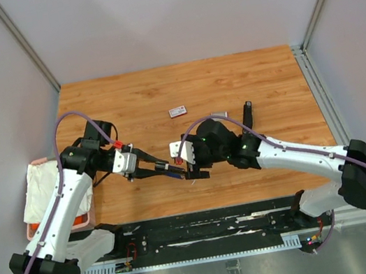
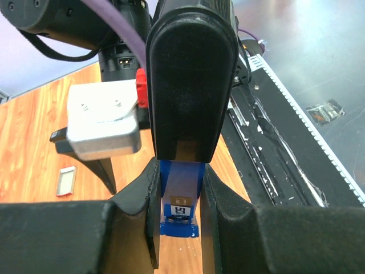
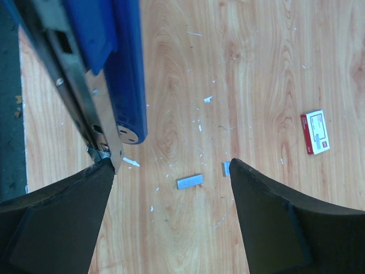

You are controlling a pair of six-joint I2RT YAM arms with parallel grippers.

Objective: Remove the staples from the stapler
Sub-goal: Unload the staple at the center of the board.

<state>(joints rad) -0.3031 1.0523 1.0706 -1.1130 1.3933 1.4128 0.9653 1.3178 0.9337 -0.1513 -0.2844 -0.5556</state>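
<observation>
Clamping the blue stapler (image 3: 125, 74) tight in the left gripper (image 2: 180, 188); gaping wide and empty with the right gripper (image 3: 171, 165) at the stapler's tip. Finding staples (image 3: 189, 181) loose on the table (image 1: 229, 79) near that tip. Judging unloading nearly done; next, check the rail (image 3: 74, 108) for leftovers. Reading nothing on the red-white box (image 3: 315, 132), well behind the stapler: print too small.

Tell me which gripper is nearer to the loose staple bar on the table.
Right. The right gripper hangs open over the staple bar; the left gripper grips the stapler farther left.
</observation>
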